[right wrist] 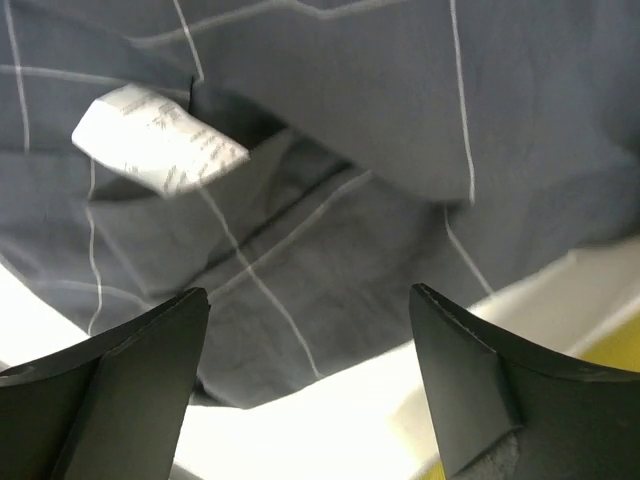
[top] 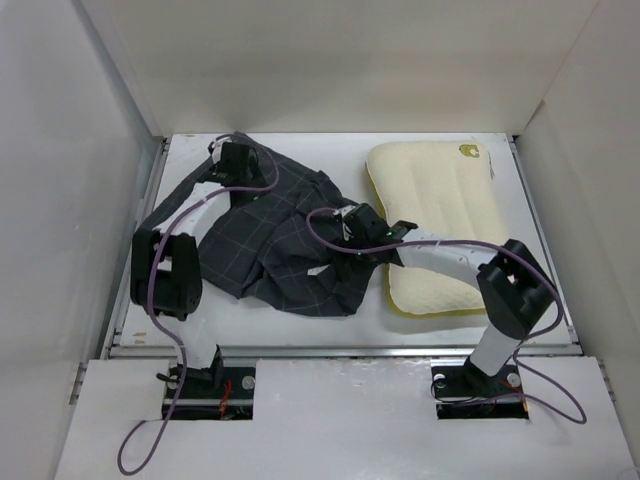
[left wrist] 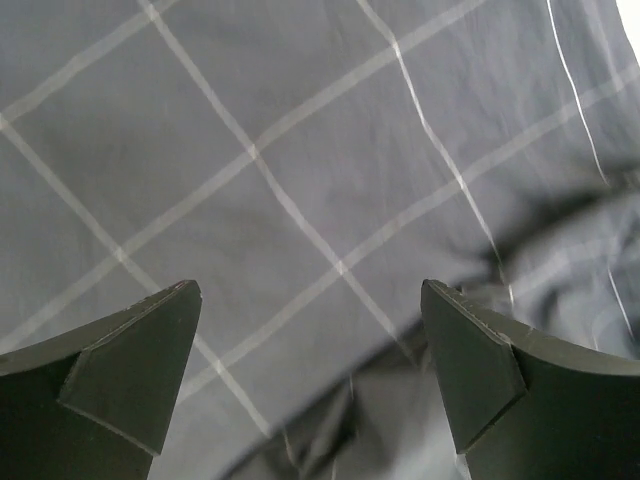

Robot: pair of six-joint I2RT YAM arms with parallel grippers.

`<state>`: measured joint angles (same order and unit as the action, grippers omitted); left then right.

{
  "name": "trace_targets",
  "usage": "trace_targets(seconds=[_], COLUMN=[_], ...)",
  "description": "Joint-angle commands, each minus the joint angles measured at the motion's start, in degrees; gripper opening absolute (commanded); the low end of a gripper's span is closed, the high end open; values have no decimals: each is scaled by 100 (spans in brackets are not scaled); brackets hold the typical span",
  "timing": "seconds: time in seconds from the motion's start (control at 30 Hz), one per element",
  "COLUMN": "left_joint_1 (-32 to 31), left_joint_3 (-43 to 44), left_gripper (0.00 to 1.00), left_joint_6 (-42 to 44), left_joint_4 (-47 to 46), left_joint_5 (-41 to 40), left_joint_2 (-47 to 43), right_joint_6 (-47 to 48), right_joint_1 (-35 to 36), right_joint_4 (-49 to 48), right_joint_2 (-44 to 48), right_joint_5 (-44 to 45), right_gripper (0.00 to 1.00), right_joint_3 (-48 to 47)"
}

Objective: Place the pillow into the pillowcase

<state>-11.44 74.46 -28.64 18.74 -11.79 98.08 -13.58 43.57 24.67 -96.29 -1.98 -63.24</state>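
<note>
The dark checked pillowcase (top: 285, 245) lies crumpled on the left and middle of the table. The cream-yellow pillow (top: 440, 200) lies flat to its right, with a small yellow tag at its far corner. My left gripper (top: 252, 165) hovers over the pillowcase's far left part; in the left wrist view the gripper (left wrist: 310, 300) stands open above the smooth checked cloth (left wrist: 300, 170). My right gripper (top: 345, 232) is over the pillowcase's right edge beside the pillow. In the right wrist view that gripper (right wrist: 310, 300) is open above the folded cloth (right wrist: 330, 220), and the pillow's edge (right wrist: 610, 325) shows at the lower right.
A white care label (right wrist: 160, 145) sticks out of a fold in the pillowcase. White walls (top: 90, 180) enclose the table on the left, back and right. The white table top (top: 300, 325) shows in front of the cloth. Purple cables run along both arms.
</note>
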Motion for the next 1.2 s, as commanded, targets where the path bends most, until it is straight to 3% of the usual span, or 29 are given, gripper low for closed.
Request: trace_targets(seconds=[0.0, 0.2, 0.3, 0.33, 0.37, 0.43, 0.47, 0.53, 0.57, 0.7, 0.9, 0.97, 1.0, 1.17], left_joint_1=[72, 238, 292, 361, 449, 537, 616, 783, 853, 1354, 2364, 2532, 2655, 2709], left_joint_3=[674, 1220, 1369, 1526, 1606, 1817, 1818, 1888, 1949, 1793, 1187, 826, 747, 657], left_gripper=[90, 98, 88, 81, 64, 47, 26, 6, 0, 0, 0, 0, 0, 0], left_joint_6=[359, 421, 483, 483, 483, 622, 623, 685, 685, 685, 421, 282, 280, 210], left_joint_4=[-65, 200, 200, 252, 253, 305, 305, 358, 358, 410, 481, 429, 429, 429], left_joint_5=[-130, -192, -87, -86, 9, 72, 124, 124, 124, 186, -279, -436, -438, -229], left_joint_2=[464, 1494, 1783, 1871, 1968, 2258, 2337, 2461, 2531, 2532, 1892, 1662, 1461, 1003], right_joint_6=[-109, -109, -109, -109, -109, -40, -39, 127, 128, 365, 436, 497, 497, 550], right_joint_1=[99, 99, 99, 99, 99, 99, 99, 99, 99, 99, -209, -288, -340, -341], right_joint_4=[-270, -348, -427, -427, -427, -427, -427, -375, -305, -129, -190, -190, -190, -67], right_joint_2=[-310, -839, -900, -900, -952, -1084, -1146, -1383, -1479, -1954, -2298, -2298, -2298, -1780], right_joint_5=[286, 215, 215, 294, 294, 400, 522, 654, 855, 1006, 436, 382, 382, 646], right_gripper=[86, 85, 85, 85, 85, 85, 85, 85, 85, 85, 80, 61, 56, 56], right_joint_3=[-486, -672, -724, -725, -785, -926, -1083, -1268, -1409, -2216, -2807, -2956, -2957, -2721])
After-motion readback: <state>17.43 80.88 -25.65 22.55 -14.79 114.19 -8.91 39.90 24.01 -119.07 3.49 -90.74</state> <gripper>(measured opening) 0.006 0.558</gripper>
